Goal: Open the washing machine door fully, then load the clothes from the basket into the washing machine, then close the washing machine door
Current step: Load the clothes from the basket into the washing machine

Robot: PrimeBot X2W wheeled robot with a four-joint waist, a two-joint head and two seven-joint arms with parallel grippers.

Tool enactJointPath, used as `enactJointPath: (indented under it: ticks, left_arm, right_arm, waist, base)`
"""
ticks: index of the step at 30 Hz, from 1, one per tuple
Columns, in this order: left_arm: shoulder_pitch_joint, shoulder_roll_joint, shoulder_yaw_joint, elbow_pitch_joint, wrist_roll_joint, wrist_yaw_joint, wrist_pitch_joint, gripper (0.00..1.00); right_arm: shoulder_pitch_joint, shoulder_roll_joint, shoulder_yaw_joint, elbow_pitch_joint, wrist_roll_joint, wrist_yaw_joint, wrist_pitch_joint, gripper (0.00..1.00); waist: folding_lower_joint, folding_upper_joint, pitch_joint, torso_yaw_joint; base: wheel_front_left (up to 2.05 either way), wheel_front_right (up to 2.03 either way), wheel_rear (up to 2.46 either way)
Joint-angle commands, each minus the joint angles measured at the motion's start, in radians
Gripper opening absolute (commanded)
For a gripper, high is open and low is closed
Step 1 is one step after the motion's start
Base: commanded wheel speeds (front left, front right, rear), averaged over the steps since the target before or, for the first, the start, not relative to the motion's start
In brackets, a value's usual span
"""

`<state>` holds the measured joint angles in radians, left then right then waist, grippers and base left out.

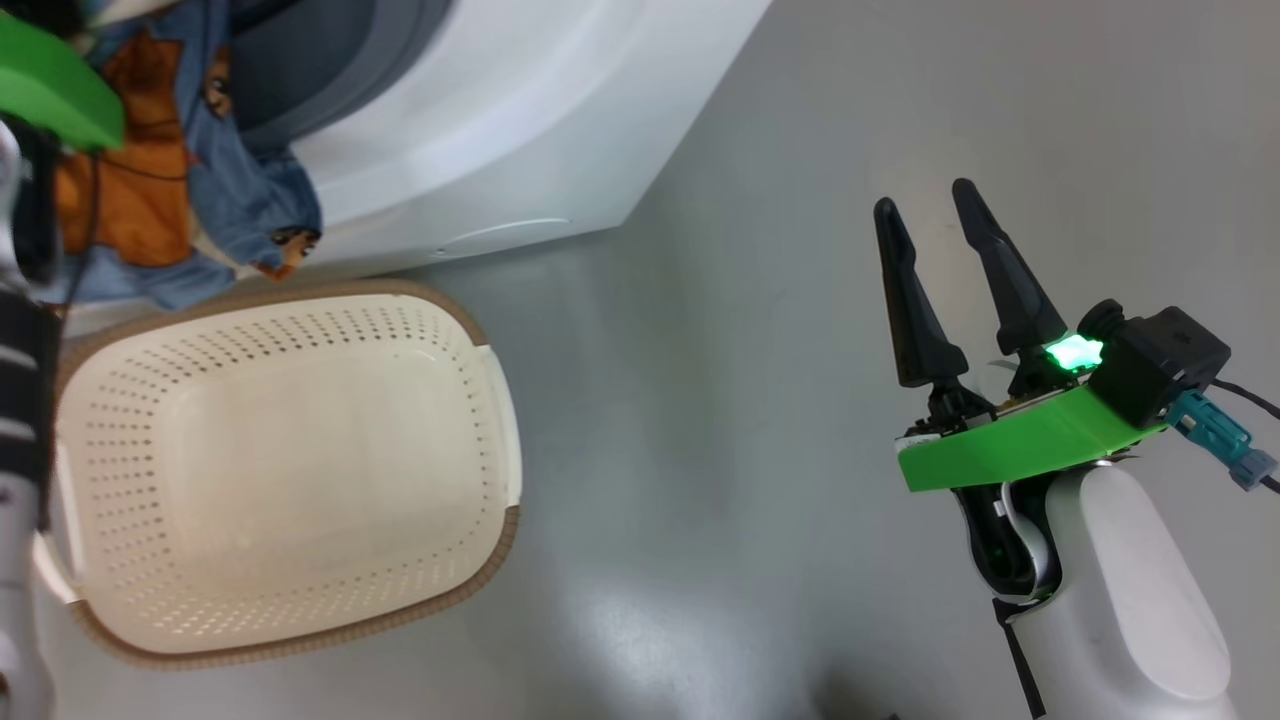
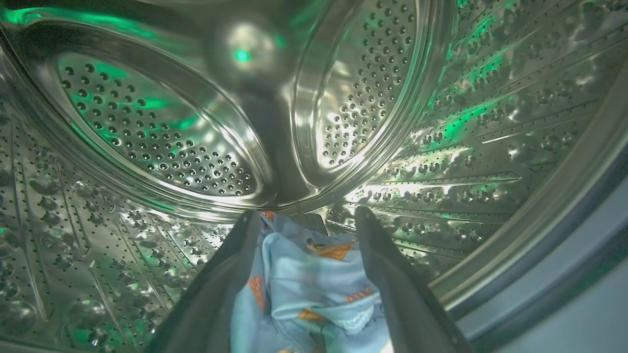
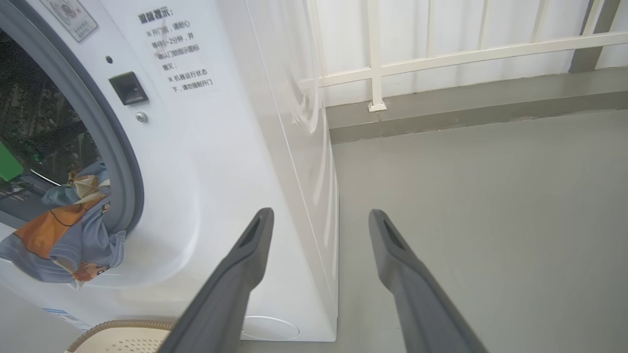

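Left tool [image 2: 308, 215]: inside the steel drum [image 2: 147, 147], its two dark fingers [image 2: 392, 274] spread wide, clamping nothing.
Clothes [image 2: 314, 289]: light blue fabric with orange figures, lying loose between the left tool's fingers and reaching up to their tips. In the right wrist view the other end of the bundle [image 3: 68, 235] drapes out over the grey gasket [image 3: 117, 162], ahead of and left of the right tool.
Right tool [image 1: 925, 200]: wide open with nothing in it, hanging above the grey floor [image 1: 750, 300], fingers apart.
Washing machine [image 3: 221, 147]: behind the right tool's left finger and reaching into the gap between the fingers in its own view, with the front corner nearest.
Basket [image 1: 505, 540]: on the floor, well to the left of the right tool, beneath the hanging clothes [image 1: 180, 180] and against the washing machine's front [image 1: 520, 130].
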<state>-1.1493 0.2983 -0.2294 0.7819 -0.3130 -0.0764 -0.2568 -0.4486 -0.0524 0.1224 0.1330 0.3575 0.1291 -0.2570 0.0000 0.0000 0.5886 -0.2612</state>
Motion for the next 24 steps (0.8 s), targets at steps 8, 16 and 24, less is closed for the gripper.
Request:
enactJointPath:
  ticks: [8, 16, 24]
  left_arm:
    - [0.193, 0.044, 0.036, -0.2, -0.007, 0.006, -0.005, 1.0]
    - [0.452, 0.058, 0.087, -0.443, -0.031, 0.034, -0.005, 1.0]
    - [0.699, 0.035, 0.151, -0.644, -0.056, 0.07, -0.005, 1.0]
  right_arm:
    - [0.046, 0.002, 0.006, -0.013, -0.033, 0.002, -0.005, 1.0]
    - [0.057, -0.003, 0.006, -0.008, -0.038, 0.002, -0.005, 1.0]
    - [0.063, -0.015, 0.016, -0.004, -0.035, 0.002, -0.005, 1.0]
  waist:
    - [0.0, 0.0, -0.045, 0.041]
    - [0.0, 0.0, -0.082, 0.069]
    - [0.0, 0.0, -0.104, 0.085]
  base:
    - [0.0, 0.0, 0.0]
    - [0.0, 0.0, 0.0]
    - [0.0, 0.0, 0.0]
